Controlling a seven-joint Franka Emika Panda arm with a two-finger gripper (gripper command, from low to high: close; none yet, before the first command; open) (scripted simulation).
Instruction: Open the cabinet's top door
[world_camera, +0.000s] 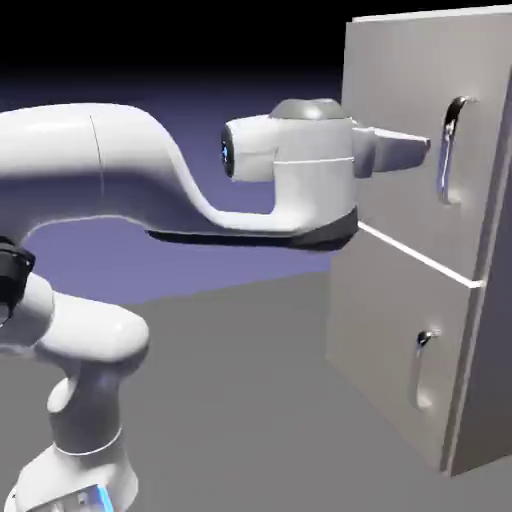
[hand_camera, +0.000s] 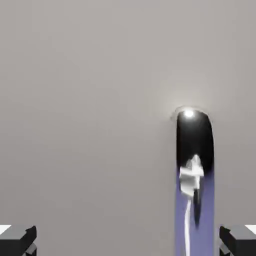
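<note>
Top door (world_camera: 400, 130) shut; your gripper (hand_camera: 128, 241) wide apart, nothing between the tips gripped, handle (hand_camera: 195, 185) near; grasp and pull remain.

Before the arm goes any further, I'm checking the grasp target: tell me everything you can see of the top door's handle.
The top door's handle is a long upright bar, shiny and chrome-like, its ends curving into the light-grey top door near the edge. Its surface mirrors dark and blue-violet tones. The open gripper has its fingertips apart, with the handle between them unclasped.
</note>
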